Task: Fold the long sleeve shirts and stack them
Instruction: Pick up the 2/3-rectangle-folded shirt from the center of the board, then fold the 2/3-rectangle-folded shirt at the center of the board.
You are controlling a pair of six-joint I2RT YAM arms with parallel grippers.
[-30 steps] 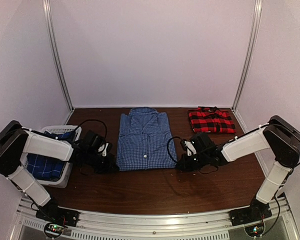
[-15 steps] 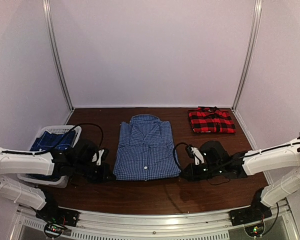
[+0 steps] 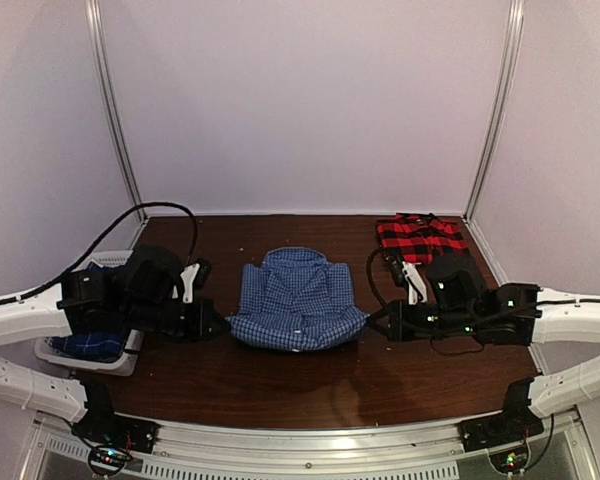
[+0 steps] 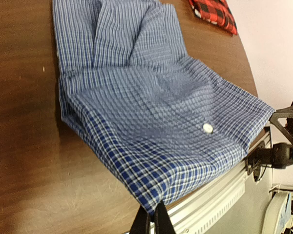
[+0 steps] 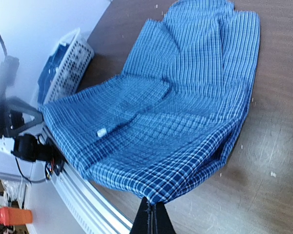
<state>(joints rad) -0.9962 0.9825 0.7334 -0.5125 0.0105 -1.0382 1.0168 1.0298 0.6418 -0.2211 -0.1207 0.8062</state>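
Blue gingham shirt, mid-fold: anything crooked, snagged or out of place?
Nothing stands out. The blue-and-white gingham button-up shirt is pinched at both near hem corners by the left claw and right claw, raised evenly. The red-and-black plaid shirt lies folded far right.

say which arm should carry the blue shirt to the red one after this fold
Right, likely: its jaws pinch the blue shirt nearest the red shirt; the left arm is across by the basket.

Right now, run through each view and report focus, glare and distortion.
Top external: soft and dim, edges bent by the wide lens, faint sheen on the table. Left wrist: blue gingham shirt fairly sharp, its white button glowing and smeared. Right wrist: shirt crisp, basket and background blurred.
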